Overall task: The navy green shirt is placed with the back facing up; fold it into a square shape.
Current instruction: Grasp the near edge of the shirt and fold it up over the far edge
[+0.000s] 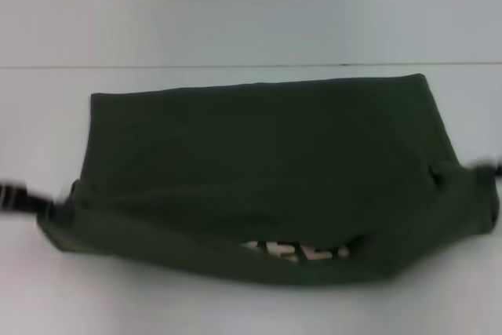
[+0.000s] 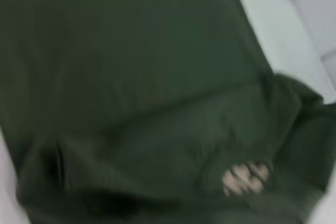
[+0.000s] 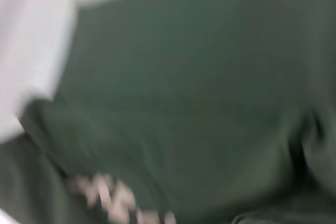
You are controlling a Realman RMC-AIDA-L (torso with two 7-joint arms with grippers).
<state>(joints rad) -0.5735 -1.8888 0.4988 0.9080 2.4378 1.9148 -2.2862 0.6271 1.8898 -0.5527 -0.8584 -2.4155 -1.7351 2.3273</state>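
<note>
Head view first: the navy green shirt (image 1: pixel 267 170) is lying across the white table (image 1: pixel 235 5), plain back up, and its near part is being lifted from both ends, so a fold is in hand. The left gripper (image 1: pixel 35 203) is reaching in at the shirt's near left corner, the right gripper (image 1: pixel 480 169) at the right end, both right against the cloth. Each looks to be carrying its end, but the fingers are buried in fabric, so how wide either claw stands I cannot tell.

By my reading, this is the fold that brings the near edge over toward the far edge. The next move is calling for both arms to travel together, level and at one pace, so the edge lands straight and square on the far part; a lag on one side would skew it.

Writing: pale lettering (image 1: pixel 298 252) is peeking out under the raised near edge, from the front side. The left wrist view is catching the same print (image 2: pixel 245 178), and the right wrist view too (image 3: pixel 107 198), but no letter is readable. No brand or label is showing.
</note>
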